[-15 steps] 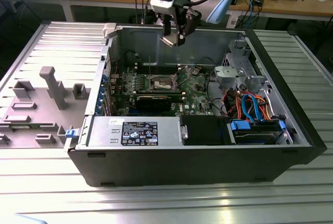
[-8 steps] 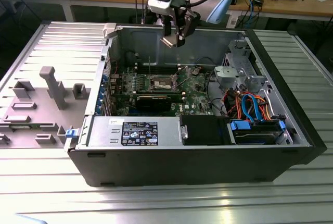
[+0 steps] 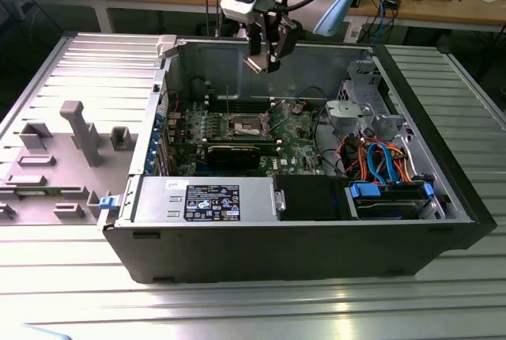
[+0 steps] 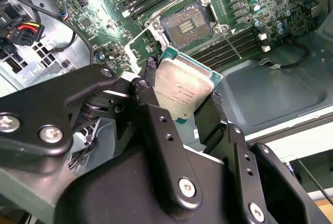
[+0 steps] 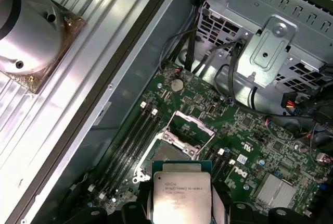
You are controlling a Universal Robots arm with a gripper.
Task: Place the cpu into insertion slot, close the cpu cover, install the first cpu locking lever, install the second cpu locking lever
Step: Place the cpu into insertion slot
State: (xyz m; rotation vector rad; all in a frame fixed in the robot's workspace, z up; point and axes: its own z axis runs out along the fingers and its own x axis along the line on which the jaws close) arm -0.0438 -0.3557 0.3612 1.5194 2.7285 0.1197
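My gripper point(image 3: 267, 62) hangs above the open computer case, over the motherboard's back part. It is shut on the cpu point(image 4: 182, 86), a flat square chip with a dull silver top, held by two opposite edges between the black fingers point(image 4: 151, 86). In the first wrist view the cpu point(image 5: 181, 193) covers the near part of the insertion slot point(image 5: 169, 155). The insertion slot point(image 4: 184, 25) lies bare below, and I also see it point(image 3: 247, 125) in the exterior view. The cpu cover point(image 5: 182, 143) stands tilted open. A thin locking lever point(image 4: 229, 41) sticks up beside the socket.
Long black memory slots point(image 4: 229, 39) flank the socket. A black expansion card point(image 3: 237, 153) lies just in front of it, with the power supply point(image 3: 205, 198) nearer still. A metal drive cage point(image 3: 360, 111) and coloured cables point(image 3: 379, 158) fill the exterior view's right. Grey fixtures point(image 3: 79, 130) stand outside on the left.
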